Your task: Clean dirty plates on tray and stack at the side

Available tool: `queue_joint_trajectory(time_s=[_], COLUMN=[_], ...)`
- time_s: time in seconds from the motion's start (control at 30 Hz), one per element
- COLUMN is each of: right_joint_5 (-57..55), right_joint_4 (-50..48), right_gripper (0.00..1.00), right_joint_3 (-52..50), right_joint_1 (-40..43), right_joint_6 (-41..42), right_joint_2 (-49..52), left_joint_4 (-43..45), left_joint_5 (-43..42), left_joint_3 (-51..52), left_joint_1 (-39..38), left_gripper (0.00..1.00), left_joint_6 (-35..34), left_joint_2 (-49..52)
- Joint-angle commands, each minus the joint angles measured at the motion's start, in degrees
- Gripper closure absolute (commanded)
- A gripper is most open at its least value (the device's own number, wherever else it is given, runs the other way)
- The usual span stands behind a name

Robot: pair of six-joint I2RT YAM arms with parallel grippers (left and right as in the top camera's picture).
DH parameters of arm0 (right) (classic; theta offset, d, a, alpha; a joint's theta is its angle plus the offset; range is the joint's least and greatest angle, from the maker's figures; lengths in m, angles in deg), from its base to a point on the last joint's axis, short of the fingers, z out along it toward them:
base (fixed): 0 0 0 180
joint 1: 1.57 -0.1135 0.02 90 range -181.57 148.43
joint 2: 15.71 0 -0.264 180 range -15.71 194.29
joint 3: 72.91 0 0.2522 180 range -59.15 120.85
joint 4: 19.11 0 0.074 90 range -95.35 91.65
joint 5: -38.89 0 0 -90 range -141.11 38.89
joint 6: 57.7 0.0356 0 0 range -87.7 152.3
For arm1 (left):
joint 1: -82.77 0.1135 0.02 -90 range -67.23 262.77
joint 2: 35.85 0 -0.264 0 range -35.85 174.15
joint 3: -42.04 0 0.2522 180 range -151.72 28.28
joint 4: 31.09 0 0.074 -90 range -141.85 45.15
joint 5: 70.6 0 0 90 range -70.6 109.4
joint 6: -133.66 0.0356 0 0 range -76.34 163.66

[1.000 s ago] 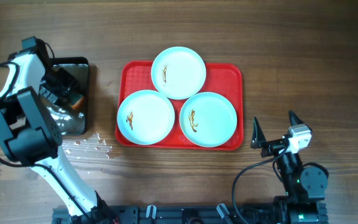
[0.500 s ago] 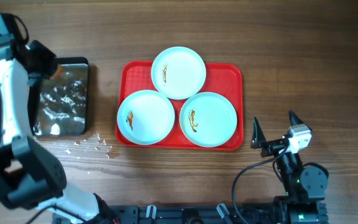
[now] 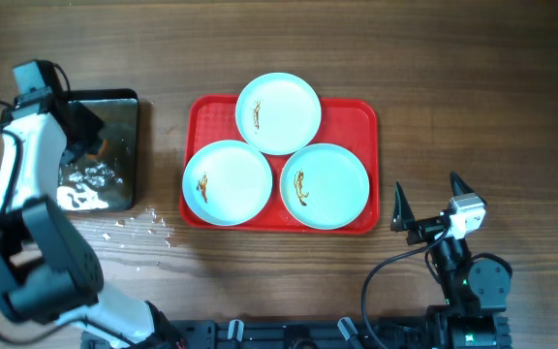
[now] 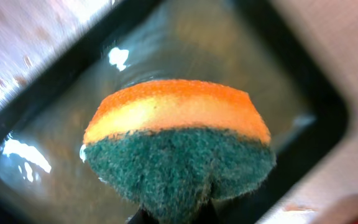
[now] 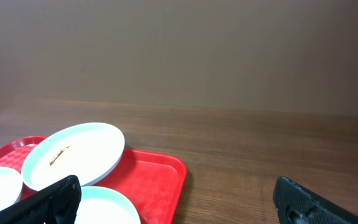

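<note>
- Far left, the left fingers (image 3: 92, 138) are clamped tight on a sponge (image 4: 179, 143). It has an orange top and a green scouring face, and the green side is squeezed to a point where it's gripped.
- The sponge hangs over the black pan (image 3: 114, 102). The wrist view shows a wet, glinting bottom under it, but whether the sponge is touching the water is hard to call.
- Just in front of the pan, a scatter of water droplets (image 3: 139, 223) sits on the wooden surface (image 3: 453, 58).
- Moving to the middle, the red tray (image 3: 356, 111) lies flat, just right of the pan, with a strip of bare wood between them.
- All three plates are on the tray, and nothing is stacked at the side yet.
- The front-left plate (image 3: 228, 182) lies in the tray's near left corner, with a brown-orange smear (image 3: 201, 184) near its left side.
- The back plate (image 3: 278, 113) pokes out over the tray's far rim and overlaps the two front ones. The right wrist view shows it propped at a tilt, and it's smeared too.
- The front-right plate (image 3: 325, 185) fills the near right corner, smear left of centre.
- Far right, the right fingers (image 5: 48, 202) are spread wide and holding nothing. They're parked near the tray's near right corner, clear of it.
</note>
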Motion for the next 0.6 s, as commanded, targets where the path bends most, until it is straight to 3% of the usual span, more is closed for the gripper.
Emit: queue_joint_trajectory(time_s=[0.0, 0.13, 0.27, 0.57], right_joint_5=[-0.5, -0.5, -0.5, -0.5], right_joint_4=[-0.3, -0.3, -0.3, -0.3], right_gripper=[0.00, 0.00, 0.00, 0.00], right_joint_3=[-0.1, -0.1, -0.1, -0.1], right_joint_1=[0.2, 0.2, 0.2, 0.2], right_joint_6=[-1.0, -1.0, -1.0, -1.0], right_joint_2=[-0.3, -0.3, -0.3, -0.3], left_joint_4=[2.5, 2.8, 2.0, 6.4], left_joint_5=[0.7, 0.8, 0.8, -2.4], left_joint_3=[-1.6, 1.1, 6.1, 5.9], left_joint_1=[0.0, -0.4, -0.4, -2.3], left_gripper=[0.96, 0.96, 0.96, 0.96], left_joint_6=[1.0, -0.6, -9.0, -8.2], left_joint_2=[-9.9, -8.6, -4.7, -16.3])
